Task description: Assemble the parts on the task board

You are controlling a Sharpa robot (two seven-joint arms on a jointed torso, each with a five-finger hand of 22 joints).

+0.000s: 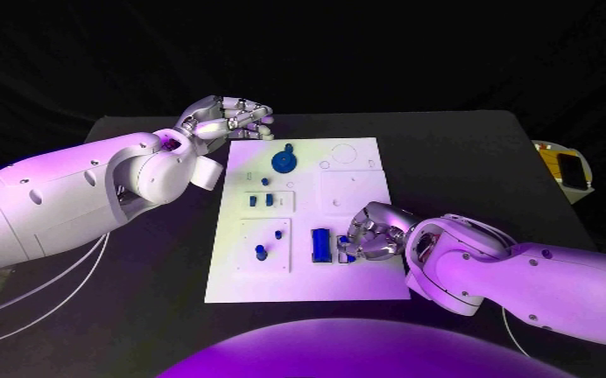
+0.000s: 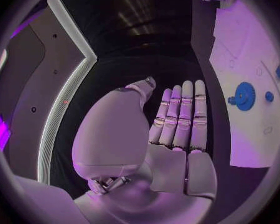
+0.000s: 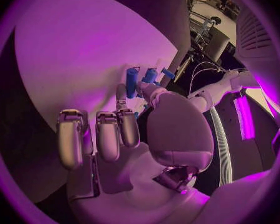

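The right hand (image 1: 370, 233) hovers over the task board (image 1: 354, 283), fingers curled beside two upright blue parts (image 1: 320, 245); whether it grips one, I cannot tell. The left hand (image 1: 228, 120) hovers open, fingers straight, above the black surface (image 1: 468, 150) just off the board's far corner, near the blue gear (image 1: 285, 161).

A robotics lab. A black table (image 1: 468, 146) bears a white task board (image 1: 348, 277), with dark drapes behind. Equipment stands and cables crowd beyond the table.

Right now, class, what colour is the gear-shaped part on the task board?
Blue. The gear shows best in the left wrist view.
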